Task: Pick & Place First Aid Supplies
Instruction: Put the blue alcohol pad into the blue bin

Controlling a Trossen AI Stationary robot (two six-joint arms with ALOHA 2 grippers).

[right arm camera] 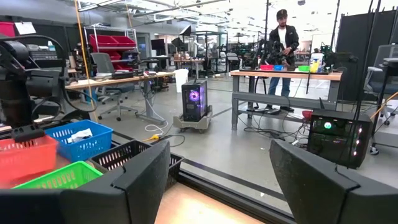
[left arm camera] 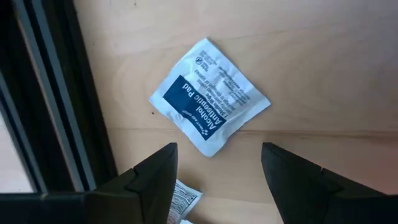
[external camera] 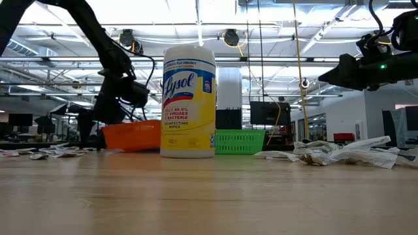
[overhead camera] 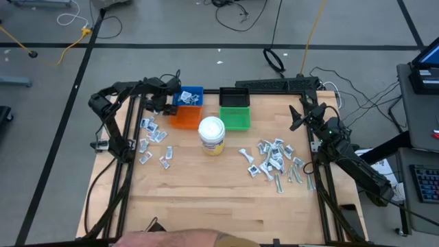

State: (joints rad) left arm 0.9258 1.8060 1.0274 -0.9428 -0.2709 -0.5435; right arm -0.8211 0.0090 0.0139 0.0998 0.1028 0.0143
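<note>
Wooden table carries four bins, one jar, two packet clusters. Left gripper wide over one packet, empty; right gripper wide, empty.

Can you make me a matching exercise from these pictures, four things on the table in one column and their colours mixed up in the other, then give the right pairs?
Things
1. wipes jar
2. bin beside the left gripper
3. bin behind the jar, toward the right arm
4. alcohol pad packet

Colours
A. green
B. white with a dark blue panel
C. orange
D. white lid, yellow label

Pairs
1-D
2-C: the orange bin
3-A: the green bin
4-B
</note>
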